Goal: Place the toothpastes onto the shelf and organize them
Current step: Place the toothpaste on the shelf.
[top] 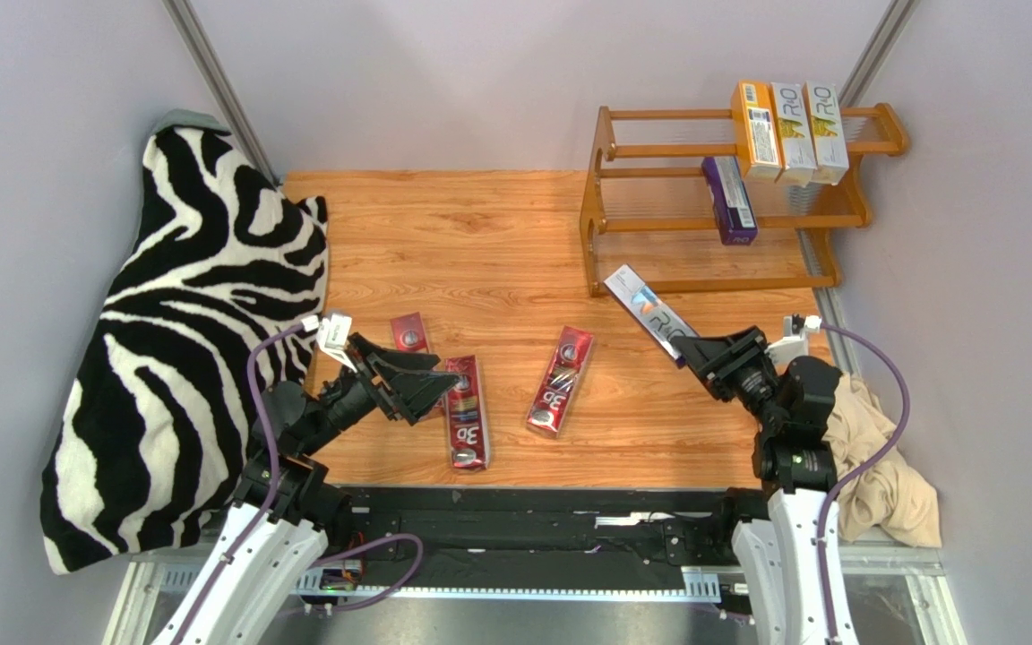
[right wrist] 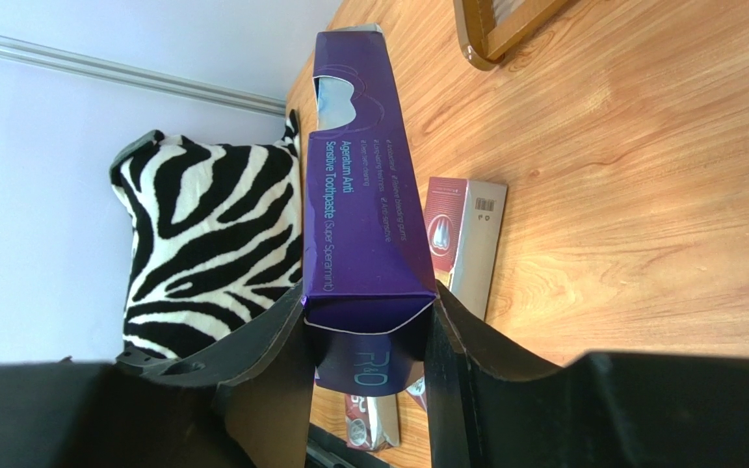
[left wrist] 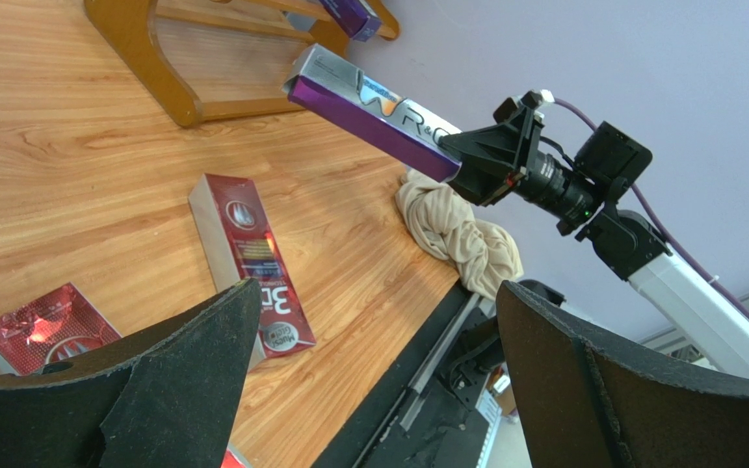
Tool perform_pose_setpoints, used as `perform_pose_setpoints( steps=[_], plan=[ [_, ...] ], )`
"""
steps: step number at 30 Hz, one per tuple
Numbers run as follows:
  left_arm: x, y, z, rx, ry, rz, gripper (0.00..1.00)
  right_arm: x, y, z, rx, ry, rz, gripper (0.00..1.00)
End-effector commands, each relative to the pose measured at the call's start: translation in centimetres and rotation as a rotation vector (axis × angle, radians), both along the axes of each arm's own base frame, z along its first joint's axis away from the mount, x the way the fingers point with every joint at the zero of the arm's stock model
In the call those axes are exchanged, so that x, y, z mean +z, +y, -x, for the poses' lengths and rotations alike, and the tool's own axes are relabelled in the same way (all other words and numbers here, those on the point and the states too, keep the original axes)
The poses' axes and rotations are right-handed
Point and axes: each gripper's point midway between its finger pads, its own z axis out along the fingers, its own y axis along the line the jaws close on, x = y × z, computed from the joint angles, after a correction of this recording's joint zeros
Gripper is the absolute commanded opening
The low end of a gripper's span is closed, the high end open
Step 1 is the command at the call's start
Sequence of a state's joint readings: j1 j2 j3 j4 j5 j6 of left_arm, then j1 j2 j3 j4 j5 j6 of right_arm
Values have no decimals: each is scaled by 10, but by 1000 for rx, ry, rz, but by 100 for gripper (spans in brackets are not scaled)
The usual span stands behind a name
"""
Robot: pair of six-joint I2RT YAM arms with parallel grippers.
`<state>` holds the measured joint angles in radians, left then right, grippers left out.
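Above the right side of the bench (top: 481, 242), short of the shelf (top: 598, 202), the right pincer (top: 691, 352) pinches the purple toothpaste carton (top: 643, 307) by its near end, the rest jutting out in the air toward it. Thin card like this is probably light and stiff lengthwise but slick and easily dented, so a modest squeeze near an end flap, where folds brace it, looks safest. The left pincer (top: 414, 383) hangs spread wide over the red cartons (top: 466, 410) lying flat on the bench.
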<state>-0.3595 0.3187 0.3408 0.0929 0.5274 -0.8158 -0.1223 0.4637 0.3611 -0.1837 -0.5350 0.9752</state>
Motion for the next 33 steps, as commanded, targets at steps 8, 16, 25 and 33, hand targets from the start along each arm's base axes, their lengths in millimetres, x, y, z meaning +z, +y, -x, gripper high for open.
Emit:
perform_pose_setpoints(
  steps=[8, 16, 25, 33],
  plan=[
    [-4, -1, 0, -9, -19, -18, 99, 60, -27, -1, 26, -174, -37, 13],
    [-7, -1, -2, -8, -16, -34, 99, 69, -58, -6, -35, -197, -43, 13],
    [-13, -2, -6, -4, -4, -51, 99, 71, -89, -12, -82, -188, -67, 12],
    [-17, -2, -8, -3, 4, -61, 98, 80, -107, -13, -121, -189, -67, 11]
  ],
)
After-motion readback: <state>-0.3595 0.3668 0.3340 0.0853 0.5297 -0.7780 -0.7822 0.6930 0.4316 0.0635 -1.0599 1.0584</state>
